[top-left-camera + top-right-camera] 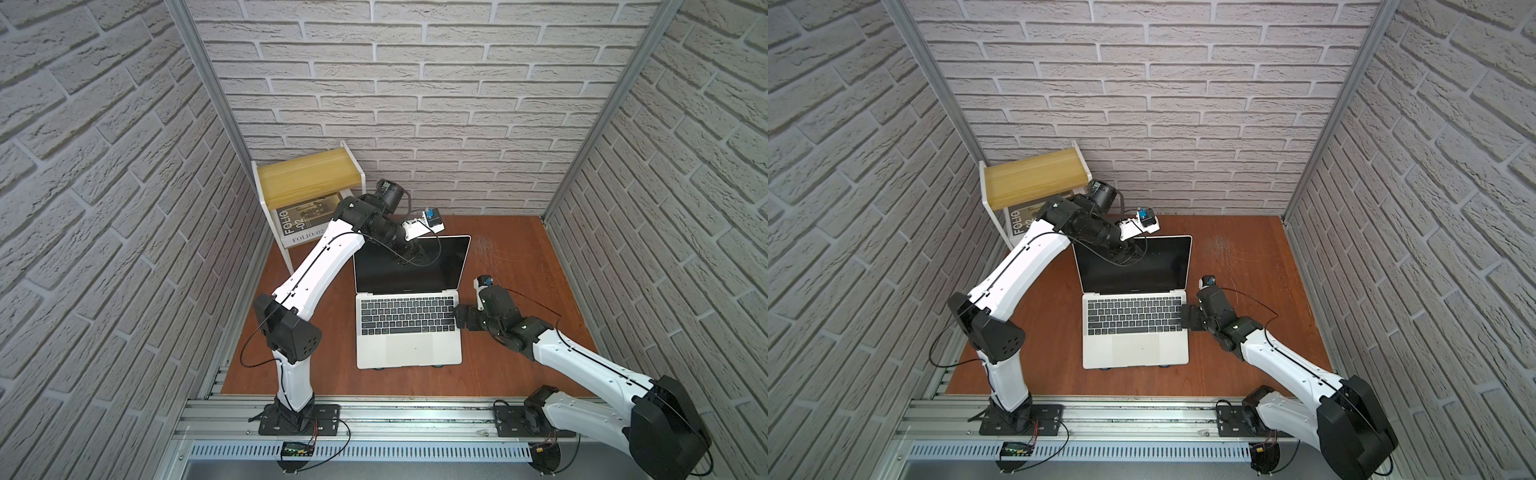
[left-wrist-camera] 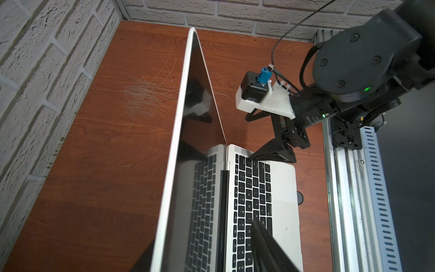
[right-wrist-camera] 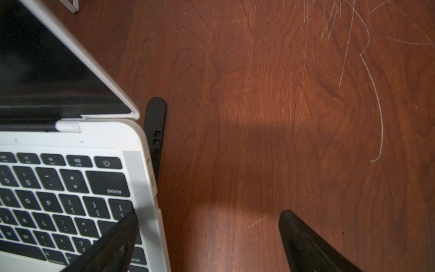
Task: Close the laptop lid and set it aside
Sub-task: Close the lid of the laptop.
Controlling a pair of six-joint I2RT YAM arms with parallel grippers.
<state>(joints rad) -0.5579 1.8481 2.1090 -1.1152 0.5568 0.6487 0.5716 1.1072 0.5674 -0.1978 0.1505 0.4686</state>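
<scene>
The silver-white laptop (image 1: pixel 409 345) (image 1: pixel 1133 345) sits open in the middle of the wooden table, keyboard facing the front. The laptop lid (image 1: pixel 440 266) (image 2: pixel 181 117) (image 3: pixel 47 58) stands up, its black screen dark. My left gripper (image 1: pixel 409 261) (image 1: pixel 1125 257) (image 2: pixel 200 247) is open at the middle of the lid's top edge. One finger (image 2: pixel 261 235) hangs in front of the screen over the keys; a dark shape lies behind the lid. My right gripper (image 1: pixel 458 318) (image 3: pixel 207 215) is open astride the base's right edge, with one finger (image 3: pixel 122 230) over the keys.
A small white shelf with a wooden top (image 1: pixel 307 178) stands at the back left and holds the FOLIO-02 book (image 1: pixel 295 226). A black stand part (image 3: pixel 155 122) pokes out under the laptop's right side. Brick walls close three sides; an aluminium rail (image 1: pixel 374 415) runs along the front.
</scene>
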